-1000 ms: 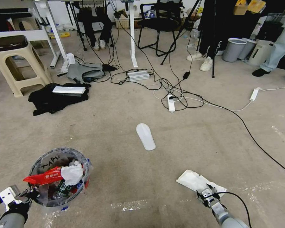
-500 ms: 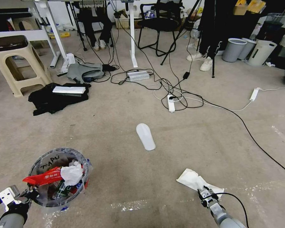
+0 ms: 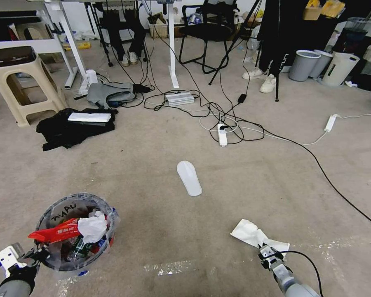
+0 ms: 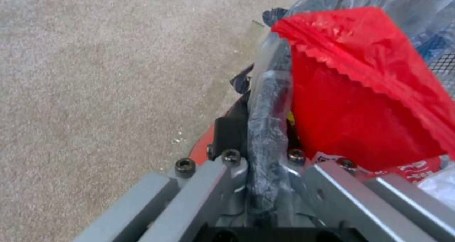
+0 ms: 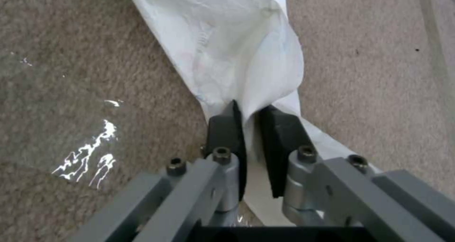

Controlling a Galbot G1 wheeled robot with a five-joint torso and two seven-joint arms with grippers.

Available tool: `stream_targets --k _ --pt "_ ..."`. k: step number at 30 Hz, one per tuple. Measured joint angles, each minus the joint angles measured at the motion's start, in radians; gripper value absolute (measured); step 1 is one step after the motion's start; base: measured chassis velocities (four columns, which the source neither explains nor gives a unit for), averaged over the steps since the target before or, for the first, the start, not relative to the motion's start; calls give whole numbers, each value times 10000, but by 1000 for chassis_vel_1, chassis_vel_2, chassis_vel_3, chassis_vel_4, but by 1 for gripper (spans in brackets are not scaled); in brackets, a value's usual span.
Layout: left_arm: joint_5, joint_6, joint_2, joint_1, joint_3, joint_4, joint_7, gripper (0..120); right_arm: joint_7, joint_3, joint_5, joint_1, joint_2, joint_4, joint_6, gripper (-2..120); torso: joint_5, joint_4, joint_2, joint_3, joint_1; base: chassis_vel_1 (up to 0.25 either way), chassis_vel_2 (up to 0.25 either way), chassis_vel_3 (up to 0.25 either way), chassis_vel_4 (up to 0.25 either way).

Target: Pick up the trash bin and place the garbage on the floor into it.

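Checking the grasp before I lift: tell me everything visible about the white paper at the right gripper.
The white paper is a thin, crumpled, creased sheet lying flat on the carpet at front right. The right gripper has pinched a raised fold at its near end between black pads.

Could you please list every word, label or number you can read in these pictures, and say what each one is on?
Black handwriting on the clear bag at the rim of the trash bin: roughly four strokes or letters, not legible.
White print on the red wrapper in the bin: too small to read.
Red print on a white scrap beside the left gripper: too blurred to read.
White paper pinched in the right gripper: no text.
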Motion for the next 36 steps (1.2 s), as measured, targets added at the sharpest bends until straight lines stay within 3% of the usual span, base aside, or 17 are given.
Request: stream_targets --k 5,16,24,36 --pt "-5 0 -8 28 -12 -69 0 0 -32 35 56 -78 -22 80 70 1 3 0 0 1 0 0 0 0 0" --pt "-6 -7 -36 76 -3 -132 16 0 -150 187 278 -218 -33 254 652 0 14 2 -3 3 0 0 0 0 0" --pt "-45 17 -6 101 8 -204 16 0 -375 759 879 -428 -159 1369 1379 0 5 -1 -4 2 0 0 0 0 0" --pt "-59 52 -21 157 43 -334 6 0 -900 1317 2326 -79 -429 4309 2009 0 0 0 -3 1 0 0 0 0 0"
